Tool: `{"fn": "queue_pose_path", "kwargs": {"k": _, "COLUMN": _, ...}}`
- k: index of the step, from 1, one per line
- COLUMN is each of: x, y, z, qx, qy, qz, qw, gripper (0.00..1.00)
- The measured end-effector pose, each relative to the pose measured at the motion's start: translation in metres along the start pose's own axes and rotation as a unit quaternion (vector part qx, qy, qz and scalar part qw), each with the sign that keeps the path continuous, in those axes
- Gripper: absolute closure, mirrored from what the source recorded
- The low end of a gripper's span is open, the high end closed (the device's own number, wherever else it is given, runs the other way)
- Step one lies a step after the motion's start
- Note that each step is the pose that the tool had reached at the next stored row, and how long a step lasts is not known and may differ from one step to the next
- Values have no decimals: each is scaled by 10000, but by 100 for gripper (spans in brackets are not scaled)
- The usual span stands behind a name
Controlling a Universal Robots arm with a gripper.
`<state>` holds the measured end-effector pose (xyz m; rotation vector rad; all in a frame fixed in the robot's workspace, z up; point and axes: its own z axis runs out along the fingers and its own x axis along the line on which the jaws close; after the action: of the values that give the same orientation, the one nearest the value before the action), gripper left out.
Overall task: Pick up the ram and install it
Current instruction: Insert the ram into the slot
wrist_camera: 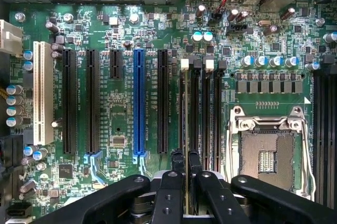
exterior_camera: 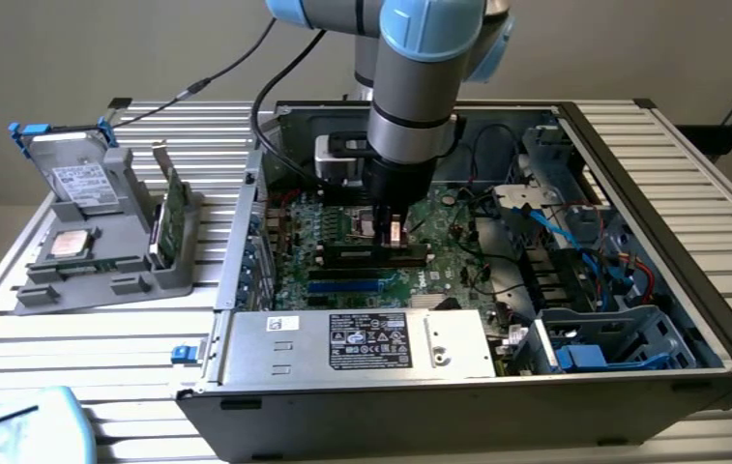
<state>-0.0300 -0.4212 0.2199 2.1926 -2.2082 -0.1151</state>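
In the exterior view, my gripper (exterior_camera: pixel 389 230) hangs straight down at centre frame inside the open computer case (exterior_camera: pixel 469 416), over the motherboard (exterior_camera: pixel 450 232). At the exterior view's left, a green stick (exterior_camera: pixel 163 208) stands upright in a grey holder (exterior_camera: pixel 95 285).

In the wrist view, the fingers (wrist_camera: pixel 178 163) stand narrow, pinching the ram (wrist_camera: pixel 186 119). I see it edge-on along a memory slot beside the processor socket (wrist_camera: pixel 268 153).

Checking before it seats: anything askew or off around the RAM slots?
Nothing stands out. The ram, edge-on in the gripper, runs parallel to the memory slots, not tilted. No loose parts on the motherboard. The CPU socket is empty, pins bare.
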Motion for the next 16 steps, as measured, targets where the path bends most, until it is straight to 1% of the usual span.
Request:
{"fn": "queue_pose_path", "kwargs": {"k": 6, "x": -3, "y": -1, "z": 5, "qx": 1, "qy": 2, "qz": 0, "qw": 10000, "gripper": 85}}
{"fn": "queue_pose_path", "kwargs": {"k": 8, "x": -6, "y": -1, "z": 8, "qx": 1, "qy": 12, "qz": 1, "qw": 10000, "gripper": 85}}
{"fn": "queue_pose_path", "kwargs": {"k": 16, "x": -16, "y": -2, "z": 26, "qx": 1, "qy": 28, "qz": 2, "qw": 10000, "gripper": 85}}
